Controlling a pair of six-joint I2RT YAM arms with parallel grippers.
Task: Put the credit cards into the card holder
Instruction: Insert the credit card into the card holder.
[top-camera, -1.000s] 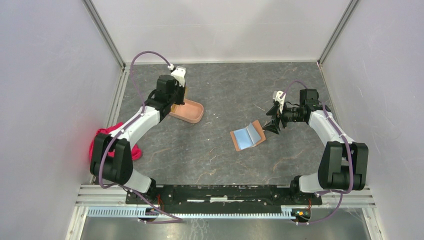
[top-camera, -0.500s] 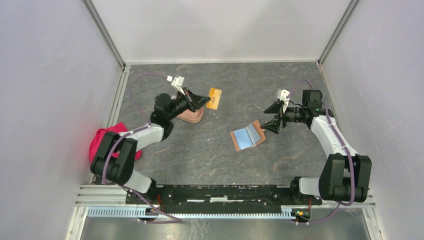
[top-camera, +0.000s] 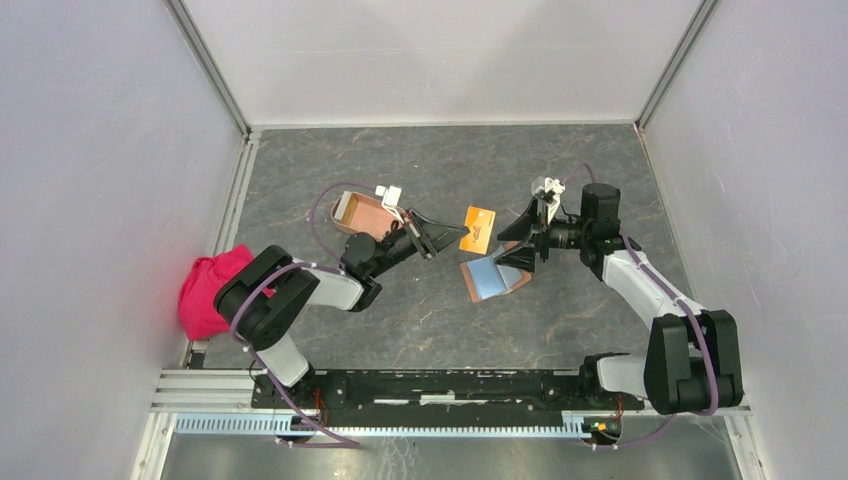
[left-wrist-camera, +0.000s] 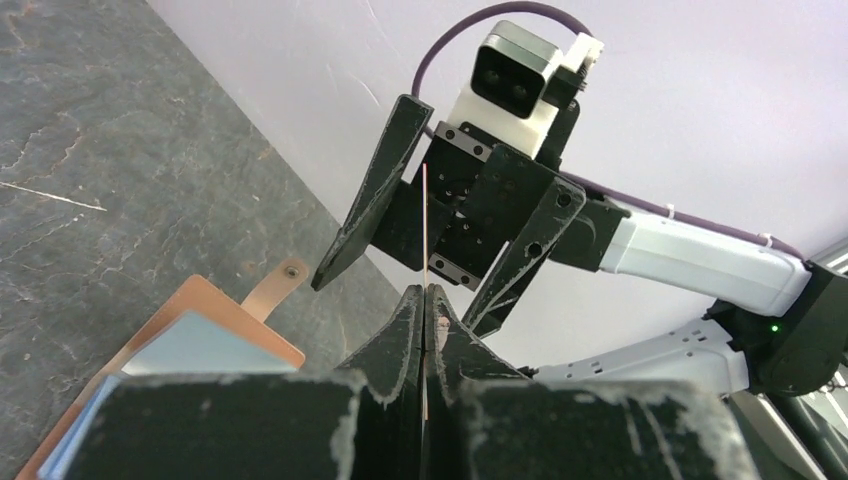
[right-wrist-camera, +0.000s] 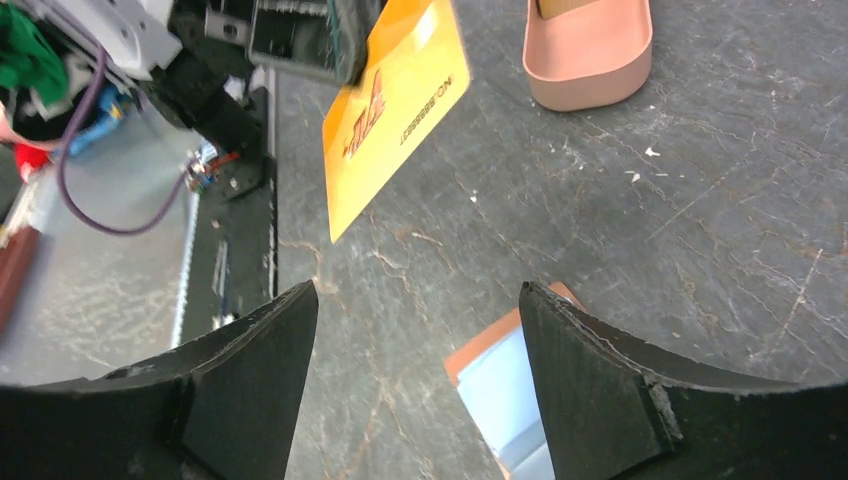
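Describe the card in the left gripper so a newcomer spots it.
Above the middle of the table, facing the open right gripper, the left gripper pinches one thin card in the air. It is bright orange; the brown wallet nearby lies flat, blue inside.

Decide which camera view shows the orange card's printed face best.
Right wrist view: the orange card shows its printed face large and close. Top external shows it small, from above; left wrist shows only its thin edge.

Pink tray (top-camera: 370, 213) left of wallet (top-camera: 495, 275), cloth (top-camera: 208, 290) far left
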